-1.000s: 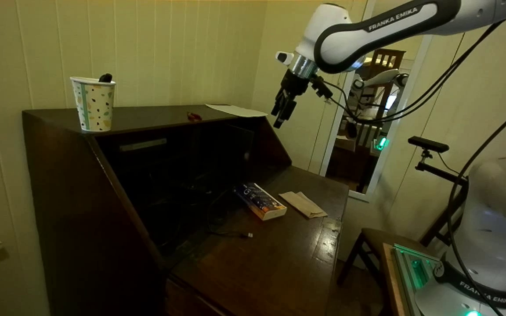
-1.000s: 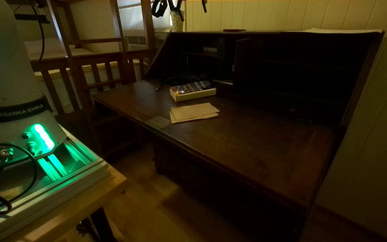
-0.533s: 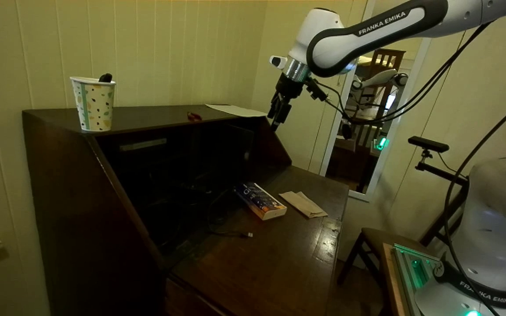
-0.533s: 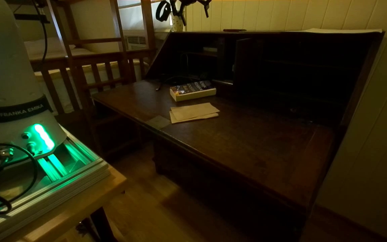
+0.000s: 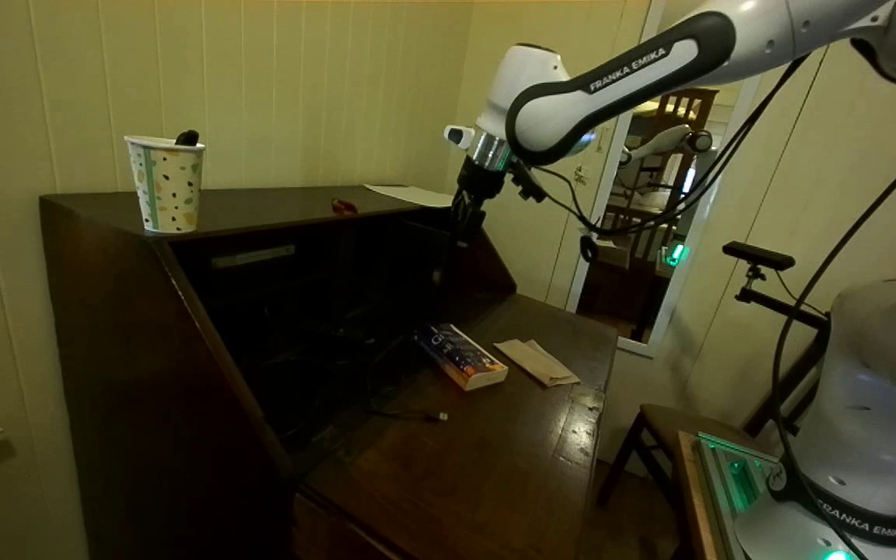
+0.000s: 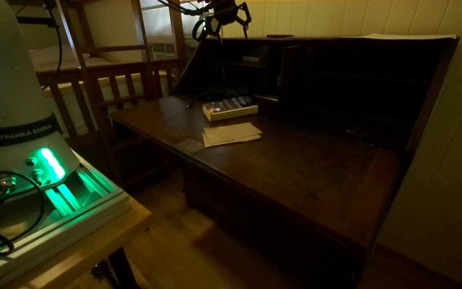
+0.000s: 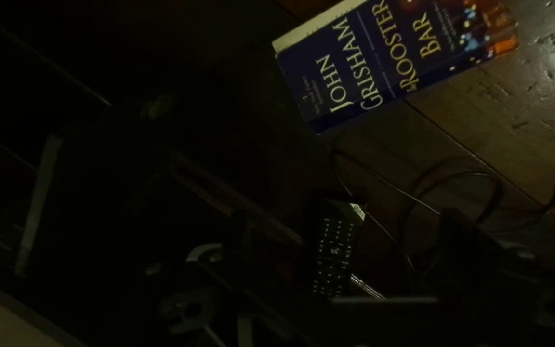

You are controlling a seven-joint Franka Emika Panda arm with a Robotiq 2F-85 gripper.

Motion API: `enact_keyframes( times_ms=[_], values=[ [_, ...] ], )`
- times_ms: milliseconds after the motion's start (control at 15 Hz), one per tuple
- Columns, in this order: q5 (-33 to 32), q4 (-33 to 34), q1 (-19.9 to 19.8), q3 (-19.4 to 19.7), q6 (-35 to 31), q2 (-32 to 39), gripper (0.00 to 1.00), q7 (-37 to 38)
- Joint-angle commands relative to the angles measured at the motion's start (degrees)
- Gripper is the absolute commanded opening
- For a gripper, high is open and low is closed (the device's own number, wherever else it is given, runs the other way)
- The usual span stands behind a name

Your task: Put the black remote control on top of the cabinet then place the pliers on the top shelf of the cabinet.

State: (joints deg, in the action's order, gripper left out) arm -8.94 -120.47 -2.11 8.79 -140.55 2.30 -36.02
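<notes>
The claw (image 6: 234, 39) has descended, remote (image 7: 333, 246) lying below.

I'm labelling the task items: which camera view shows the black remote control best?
The wrist view: there the black remote control is dim, but its rows of buttons show. In both exterior views I cannot pick it out; the inside of the cabinet is very dark there.
</notes>
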Motion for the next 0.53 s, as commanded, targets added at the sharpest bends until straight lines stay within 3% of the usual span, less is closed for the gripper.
enact_keyframes(
  times_ms=[0, 267, 333, 400, 467],
  values=[
    [4.13, 8.36, -1.21, -3.04, 0.89, 10.30, 1.00, -0.89],
    [5.71, 14.46, -2.60, -5.56, 3.66, 17.85, 1.00, 1.89],
    [7.33, 15.14, -3.85, -6.94, 5.43, 18.10, 1.00, -1.63],
    [3.97, 11.13, -2.85, -6.16, 1.92, 15.84, 1.00, 1.75],
    [4.77, 12.28, -3.37, -6.76, 2.71, 17.00, 1.00, 1.09]
  ],
)
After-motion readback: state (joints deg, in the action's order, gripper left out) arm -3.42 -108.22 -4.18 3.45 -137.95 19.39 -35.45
